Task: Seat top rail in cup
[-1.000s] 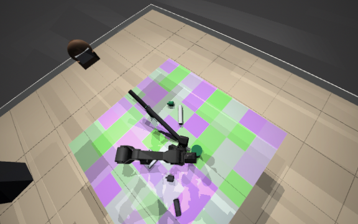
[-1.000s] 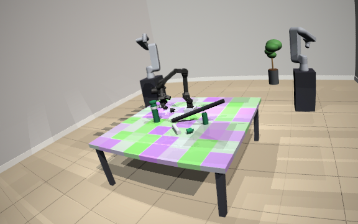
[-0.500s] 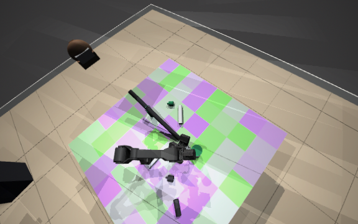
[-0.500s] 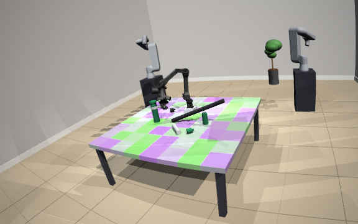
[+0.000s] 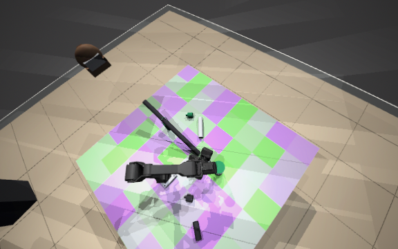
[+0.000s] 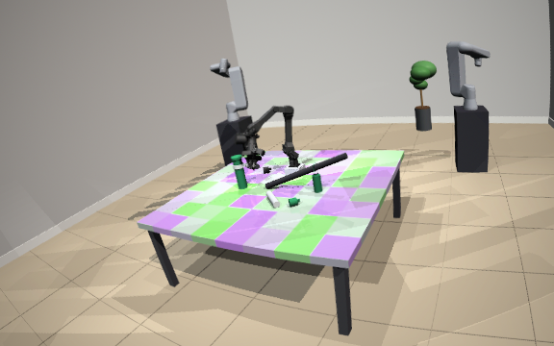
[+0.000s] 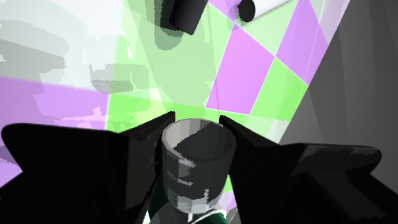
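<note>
The black rail point(image 5: 171, 126) point(image 6: 327, 164) point(image 7: 189, 16) slopes down toward the big post. Its lower end is apart from the cup in the wrist view. The short green post point(image 6: 317, 184) stands under the rail; the loop cap is too small to make out. The big green post point(image 6: 241, 179) stands upright, its green cap point(image 5: 220, 168) on top and a pale brace band point(image 6: 238, 167) close below. My gripper point(image 6: 254, 166) point(image 7: 197, 118) is shut on the grey rail-end cup point(image 7: 199, 170), beside the post. The cup's open mouth faces up between the fingers and is empty.
A white tube point(image 5: 200, 128) point(image 6: 272, 199) point(image 7: 272, 7) and a small green fitting point(image 5: 189, 115) point(image 6: 293, 202) lie beyond the rail. A small black fitting point(image 5: 188, 198) point(image 6: 266, 170) and a black tube point(image 5: 197, 231) lie on the arm's other side.
</note>
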Controlling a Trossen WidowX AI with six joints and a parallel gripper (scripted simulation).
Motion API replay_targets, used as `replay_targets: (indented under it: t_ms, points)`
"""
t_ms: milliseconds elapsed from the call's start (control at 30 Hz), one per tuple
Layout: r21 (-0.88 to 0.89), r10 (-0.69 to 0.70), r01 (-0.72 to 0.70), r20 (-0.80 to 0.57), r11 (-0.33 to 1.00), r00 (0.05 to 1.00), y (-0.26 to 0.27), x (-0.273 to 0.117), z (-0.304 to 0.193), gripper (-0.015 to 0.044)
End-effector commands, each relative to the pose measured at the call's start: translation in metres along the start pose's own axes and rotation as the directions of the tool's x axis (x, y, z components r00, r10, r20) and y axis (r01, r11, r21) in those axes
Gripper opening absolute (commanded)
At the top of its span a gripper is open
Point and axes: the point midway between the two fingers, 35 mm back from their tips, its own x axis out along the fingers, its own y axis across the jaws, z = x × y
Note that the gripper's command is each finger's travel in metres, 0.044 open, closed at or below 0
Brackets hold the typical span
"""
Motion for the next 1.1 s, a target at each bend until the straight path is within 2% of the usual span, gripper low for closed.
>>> replay_targets:
  t_ms: [0, 1067]
  points:
    - [0.034, -0.001, 0.002, -0.028, 0.999, 1.000, -0.004, 0.002, -0.001, 0.0000]
    - [0.228, 0.011, 0.021, -0.139, 0.974, 0.990, -0.022, 0.012, -0.004, 0.0000]
